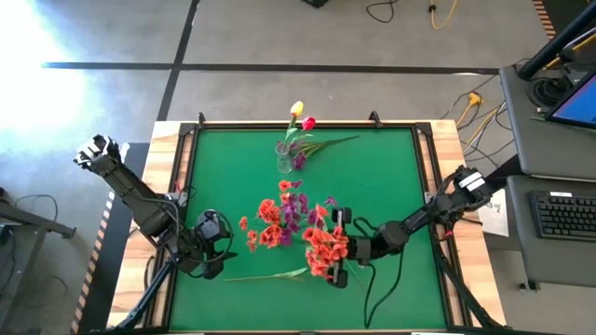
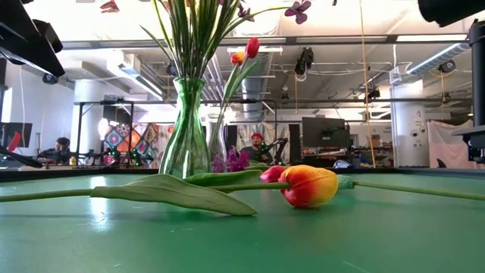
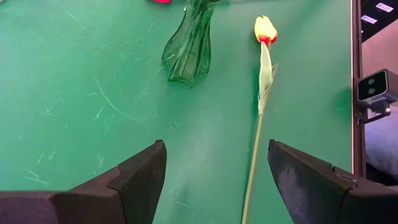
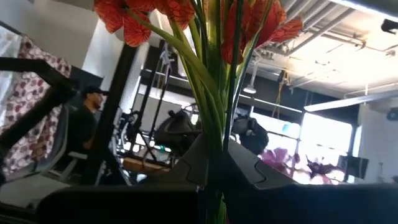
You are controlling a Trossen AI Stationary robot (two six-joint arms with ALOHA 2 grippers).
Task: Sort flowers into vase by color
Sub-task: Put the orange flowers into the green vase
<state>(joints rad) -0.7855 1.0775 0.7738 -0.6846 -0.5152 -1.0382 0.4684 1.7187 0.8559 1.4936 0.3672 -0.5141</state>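
Note:
My right gripper [image 4: 214,155] is shut on an orange-red spray [image 1: 323,247], just right of the middle vase [image 2: 186,144]. That greenish glass vase holds orange-red and purple sprays [image 1: 279,216]. A second vase [image 1: 284,156] at the far edge holds a yellow and a pink-red tulip [image 2: 246,49] and a purple spray. A yellow-red tulip [image 3: 265,30] lies on its side on the green mat near the front edge. My left gripper [image 3: 214,155] hovers open at the near left, short of the tulip's stem [image 1: 265,275]. My right gripper pinches the spray's thin green stems [image 4: 216,118] between its two fingers as one bunch. The fingers slant upward along the stems. The orange-red blossoms [image 4: 186,12] stand above the fingertips. The gripper hides the stems' lower ends.
The green mat [image 1: 391,186] has a raised black rim and lies bare at the far left and far right. Cables run by the table's right side. Desks with a keyboard [image 1: 563,214] stand to the right, and people sit in the room behind the table.

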